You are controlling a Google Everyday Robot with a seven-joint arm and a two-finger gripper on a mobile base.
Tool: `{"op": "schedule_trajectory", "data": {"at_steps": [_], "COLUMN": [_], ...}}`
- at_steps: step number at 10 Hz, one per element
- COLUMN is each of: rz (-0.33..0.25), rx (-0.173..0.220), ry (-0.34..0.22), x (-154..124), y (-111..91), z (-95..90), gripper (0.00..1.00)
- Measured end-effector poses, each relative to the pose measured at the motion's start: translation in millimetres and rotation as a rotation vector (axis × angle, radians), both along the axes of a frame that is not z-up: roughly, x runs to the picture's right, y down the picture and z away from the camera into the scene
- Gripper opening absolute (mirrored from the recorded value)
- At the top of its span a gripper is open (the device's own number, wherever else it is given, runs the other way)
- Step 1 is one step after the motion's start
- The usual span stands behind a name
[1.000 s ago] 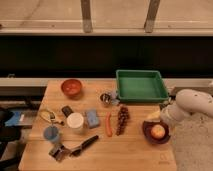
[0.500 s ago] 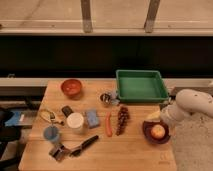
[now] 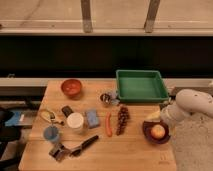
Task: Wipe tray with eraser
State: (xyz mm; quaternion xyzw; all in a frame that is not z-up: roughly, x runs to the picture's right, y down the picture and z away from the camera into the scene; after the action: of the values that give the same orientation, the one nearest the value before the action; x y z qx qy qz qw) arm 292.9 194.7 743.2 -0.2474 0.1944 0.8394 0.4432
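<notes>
The pincer [image 3: 167, 114] was held at the right side of the frame, at the end of the white arm [image 3: 195, 102], just above the dark bowl [image 3: 146, 132] with a round fruit in it. It was spread wide and nothing was held in it. The eraser [image 3: 67, 110] was seen lying flat on the tabletop [image 3: 130, 155], left of the middle. It was just beside the white cup [image 3: 75, 122] and near the blue block [image 3: 92, 118], well apart from the pincer. The tray [image 3: 141, 85] was set at the upper right, close to the back edge, and nothing was seen in it, so it looked ready to be wiped. It was judged that the eraser had to be fetched first. Little room was given around it, since the cup stood so near. The grapes [image 3: 122, 120] and the orange stick [image 3: 108, 124] were placed in between, so a high path over them would likely be needed.
</notes>
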Motion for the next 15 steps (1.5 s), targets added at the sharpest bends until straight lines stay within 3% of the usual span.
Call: {"op": "schedule_trajectory", "data": {"at_steps": [8,10,12,15], "rz": [0.000,-0.009,-0.070,-0.222], "rx": [0.000,0.016,0.054,0.100], "ry": [0.000,-0.003,-0.041,-0.110], "x": [0,0,-7,-58], "y": [0,-4,-28,-71], "z": [-0.1,-1.1,4.3,18.4], "gripper": [0.80,0.80,0.80,0.80]}}
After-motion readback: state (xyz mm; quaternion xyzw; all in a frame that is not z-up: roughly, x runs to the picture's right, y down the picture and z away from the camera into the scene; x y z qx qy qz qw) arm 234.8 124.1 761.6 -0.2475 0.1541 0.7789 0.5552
